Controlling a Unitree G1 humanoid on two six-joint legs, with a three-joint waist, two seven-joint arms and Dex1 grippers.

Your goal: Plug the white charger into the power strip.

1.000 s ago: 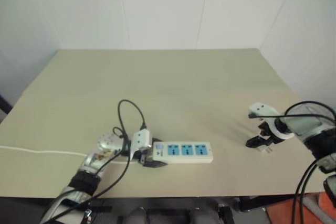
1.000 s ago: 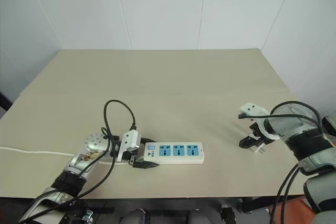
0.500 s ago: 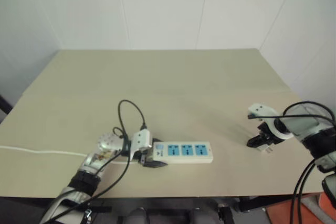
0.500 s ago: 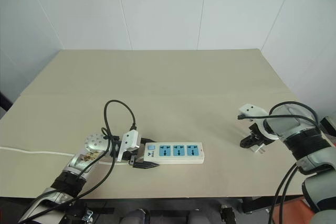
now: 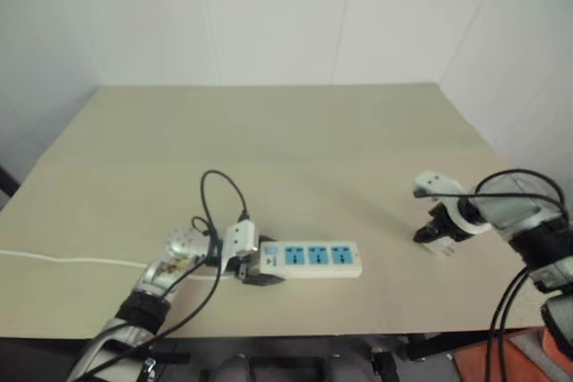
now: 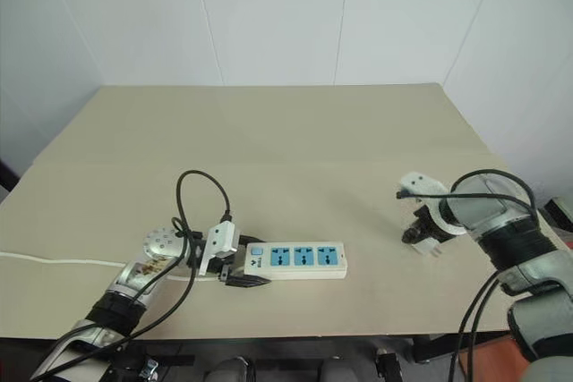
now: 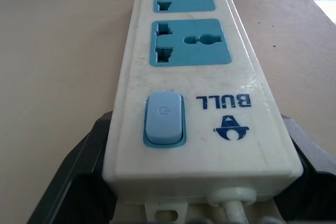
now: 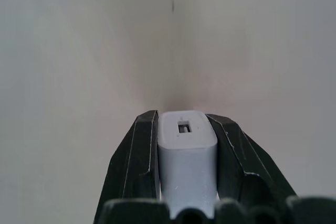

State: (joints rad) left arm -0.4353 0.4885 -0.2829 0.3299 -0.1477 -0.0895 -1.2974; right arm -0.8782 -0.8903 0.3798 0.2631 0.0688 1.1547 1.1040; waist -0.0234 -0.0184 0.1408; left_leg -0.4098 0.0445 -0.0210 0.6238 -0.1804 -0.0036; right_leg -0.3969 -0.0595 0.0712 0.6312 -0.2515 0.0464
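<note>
**Both claws clamped, charger and strip well apart**

The counter [image 6: 295, 123] is a broad, smooth, matte beige slab set against plain white walls. At its near middle lies the power strip [image 6: 300, 259], a long flat bar of glossy white plastic with three blue socket panels in a row, a pale blue rocker switch [image 7: 164, 118] at its cord end, and a thin white cord [image 6: 54, 260] trailing off toward the counter's left edge. The left claw [image 6: 240, 275] grips that cord end, its black fingers [image 7: 73, 182] pressed against both long sides of the strip. Far to the right, the right claw [image 6: 421, 238] is closed on the white charger [image 8: 187, 153], a small rounded matte cube with a small rectangular port in its outer face, held between both black fingers.
</note>
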